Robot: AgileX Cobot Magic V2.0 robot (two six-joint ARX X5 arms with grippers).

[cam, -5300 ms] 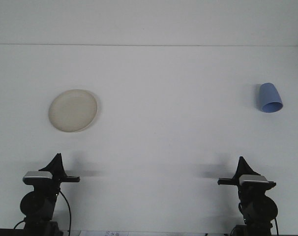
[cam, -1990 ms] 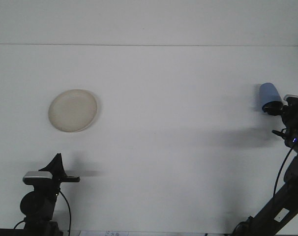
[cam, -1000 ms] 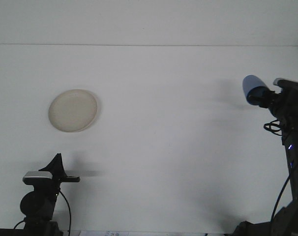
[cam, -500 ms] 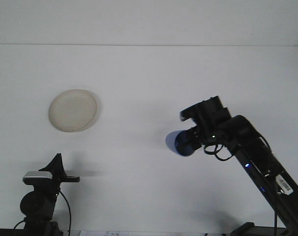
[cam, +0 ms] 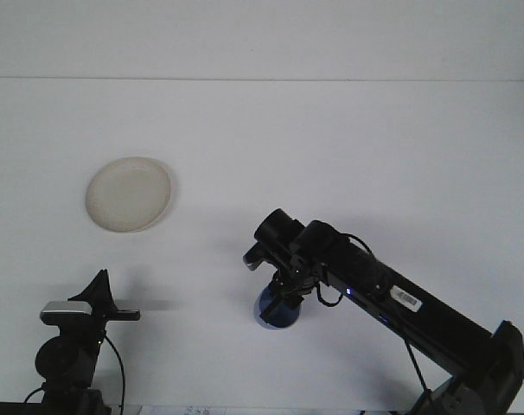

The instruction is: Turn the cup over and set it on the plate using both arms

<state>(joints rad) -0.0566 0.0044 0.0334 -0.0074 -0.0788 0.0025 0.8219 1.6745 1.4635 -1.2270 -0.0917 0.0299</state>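
Note:
The blue cup (cam: pixel 274 312) is low over the white table, front centre, and I cannot tell whether it touches the surface. My right gripper (cam: pixel 279 292) is shut on the cup from above, with its arm stretching in from the lower right corner. The cream plate (cam: pixel 128 194) lies empty at the left, well apart from the cup. My left gripper (cam: pixel 102 299) rests at the front left edge, below the plate and holding nothing.
The right arm's long black link (cam: pixel 400 303) crosses the front right of the table. The table's far edge runs along the top of the view.
The right arm has carried the cup from the far right leftward to the front centre of the table, turning it as it went. The left arm and plate have not moved.

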